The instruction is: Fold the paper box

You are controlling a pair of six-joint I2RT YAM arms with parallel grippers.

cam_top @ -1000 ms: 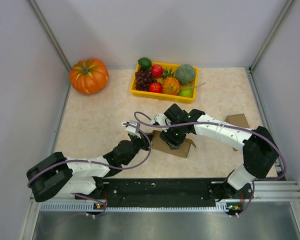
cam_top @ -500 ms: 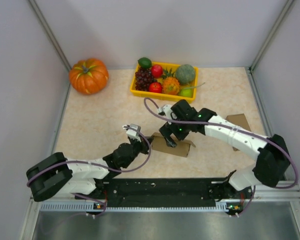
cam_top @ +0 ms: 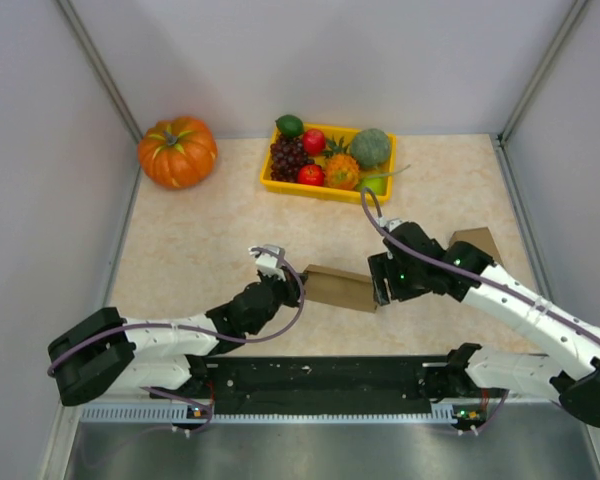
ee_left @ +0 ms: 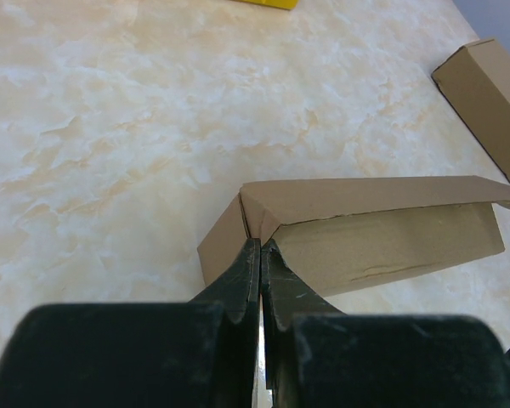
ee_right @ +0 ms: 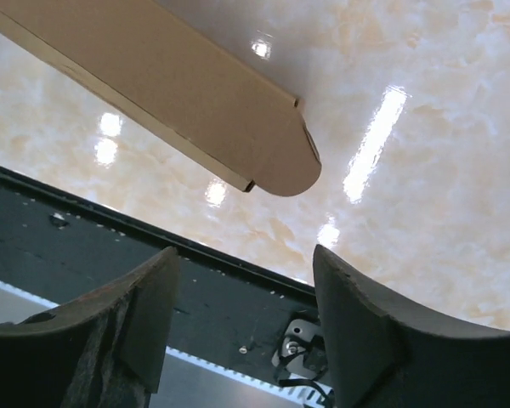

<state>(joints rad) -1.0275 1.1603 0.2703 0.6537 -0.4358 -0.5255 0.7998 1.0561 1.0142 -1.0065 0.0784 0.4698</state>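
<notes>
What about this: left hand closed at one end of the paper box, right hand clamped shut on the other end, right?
Not quite: the right hand is open, fingers apart and clear of the paper box, as the right wrist view shows. The left hand is closed at its end.

- In the top view the right gripper (ee_right: 246,323) hides its fingers under its own wrist at the right end of the paper box (cam_top: 338,288); contact cannot be told.
- Whether card lies between the left gripper's (ee_left: 261,263) closed tips cannot be told.
- The second cardboard box (cam_top: 476,239) is partly covered by the right arm (cam_top: 520,300).
- In the left wrist view only a cut-off sliver of the yellow basket (ee_left: 265,2) shows.
</notes>
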